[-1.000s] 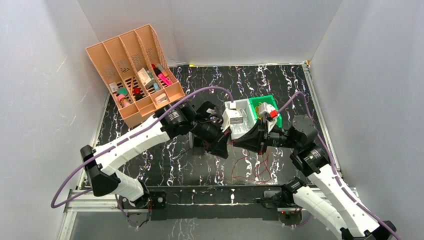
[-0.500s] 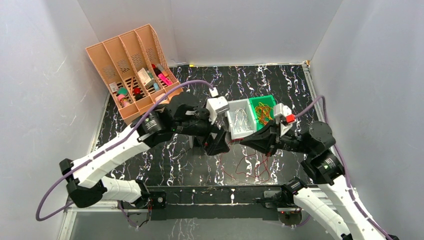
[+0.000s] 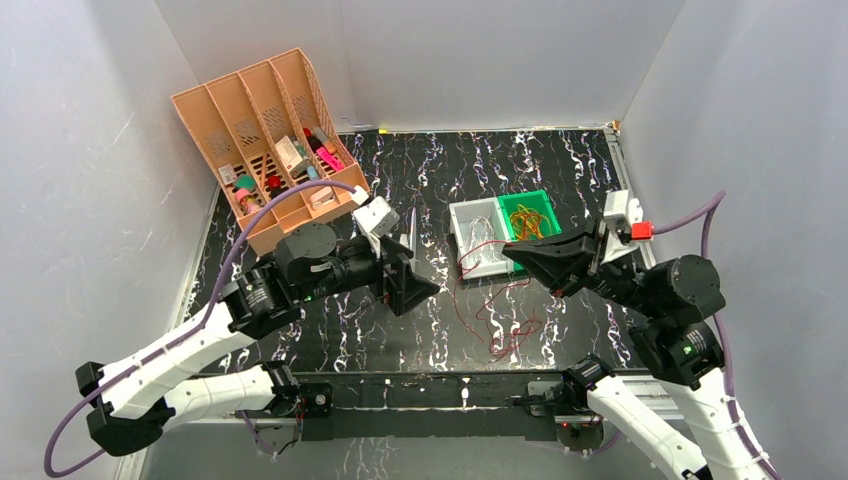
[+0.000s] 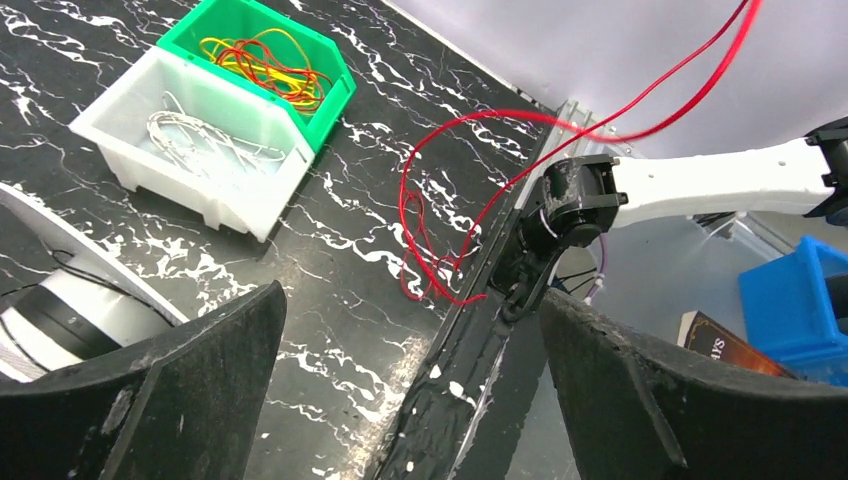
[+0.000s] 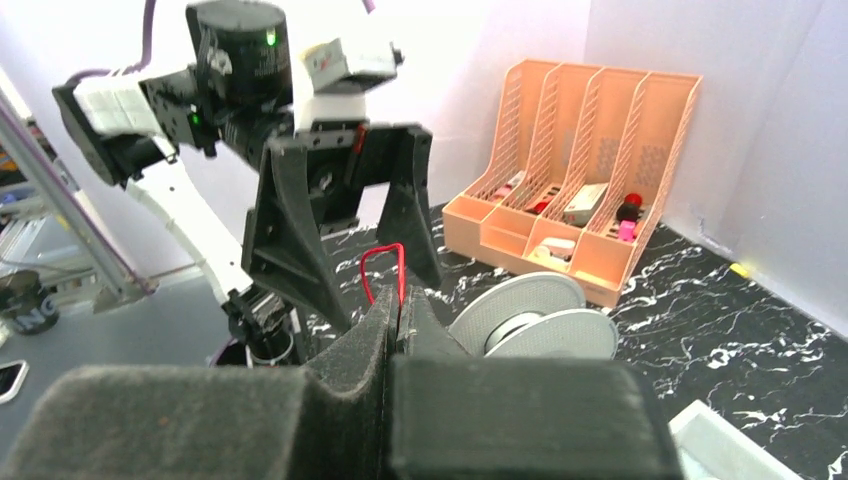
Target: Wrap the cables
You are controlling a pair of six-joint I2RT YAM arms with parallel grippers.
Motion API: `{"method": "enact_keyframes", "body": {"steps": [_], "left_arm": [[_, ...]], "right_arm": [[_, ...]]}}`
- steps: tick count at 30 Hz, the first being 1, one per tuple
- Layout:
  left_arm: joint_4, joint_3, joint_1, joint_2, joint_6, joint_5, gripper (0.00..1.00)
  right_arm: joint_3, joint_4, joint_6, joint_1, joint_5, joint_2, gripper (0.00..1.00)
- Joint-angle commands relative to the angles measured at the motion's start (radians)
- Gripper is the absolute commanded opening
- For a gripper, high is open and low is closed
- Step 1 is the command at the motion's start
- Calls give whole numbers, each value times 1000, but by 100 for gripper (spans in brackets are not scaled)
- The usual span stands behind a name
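Note:
The cables are one thin red wire (image 3: 512, 338). It runs from a loose tangle on the black marbled table up to my right gripper (image 3: 515, 254), which is shut on it. In the right wrist view a small red loop (image 5: 401, 270) sticks up from between the pressed fingers of that gripper (image 5: 398, 300). My left gripper (image 3: 408, 283) stands open left of the wire with nothing between its fingers. In the left wrist view the wire (image 4: 404, 225) lies ahead of that gripper (image 4: 415, 400), apart from it. A grey spool (image 5: 530, 315) stands by the left gripper.
A white bin (image 3: 462, 218) holds pale wires, and a green bin (image 3: 545, 203) beside it holds yellow and red ones, both behind the wire. An orange file organizer (image 3: 200, 110) with small items fills the back left corner. White walls enclose the table.
My left gripper has opened and drawn back to the left, away from the bins. The right arm has risen with the red wire, lifting it higher.

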Motion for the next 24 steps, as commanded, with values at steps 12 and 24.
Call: {"method": "enact_keyframes", "body": {"steps": [12,24], "left_arm": [[255,-104,-2,88,-210,77,98],[406,-157,-2,156,-293,162,68]], "right_arm": [[113,210,82,-1,106,60,0],[91,229,93,0,66,45,0]]}}
